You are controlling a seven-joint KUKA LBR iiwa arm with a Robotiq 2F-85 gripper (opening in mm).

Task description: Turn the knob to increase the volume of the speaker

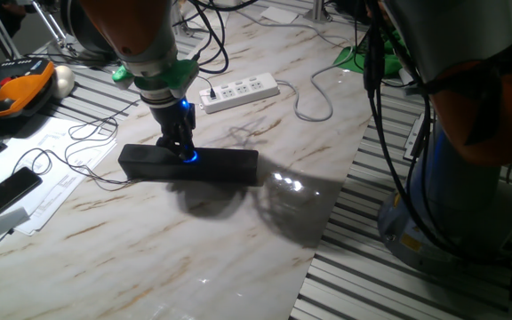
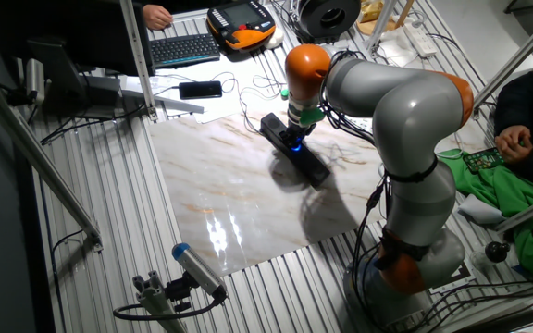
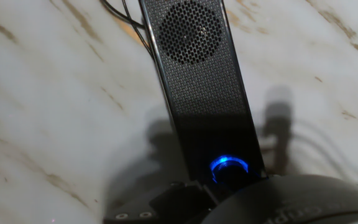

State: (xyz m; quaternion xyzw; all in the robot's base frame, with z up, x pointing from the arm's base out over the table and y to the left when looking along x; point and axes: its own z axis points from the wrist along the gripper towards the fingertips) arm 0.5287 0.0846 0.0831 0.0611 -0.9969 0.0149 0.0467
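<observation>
The speaker (image 1: 216, 165) is a long, low black bar lying on the marble table, also seen in the other fixed view as the speaker (image 2: 308, 163). In the hand view the speaker (image 3: 197, 81) runs away from the camera, with a round grille at its far end. The knob (image 3: 229, 168) glows with a blue ring at the bottom of the hand view, partly under the dark hand. My gripper (image 1: 183, 151) reaches straight down onto the bar's middle, its tips at the blue knob (image 1: 191, 157). The gap between the fingers is not resolved in any view.
A white power strip (image 1: 240, 92) lies behind the speaker, and a thin black cable (image 1: 78, 160) runs off to the left. A black phone (image 1: 5, 194) and papers lie at the left edge. An orange pendant (image 1: 20, 91) sits at the far left. Slatted metal surrounds the marble slab (image 1: 229, 240).
</observation>
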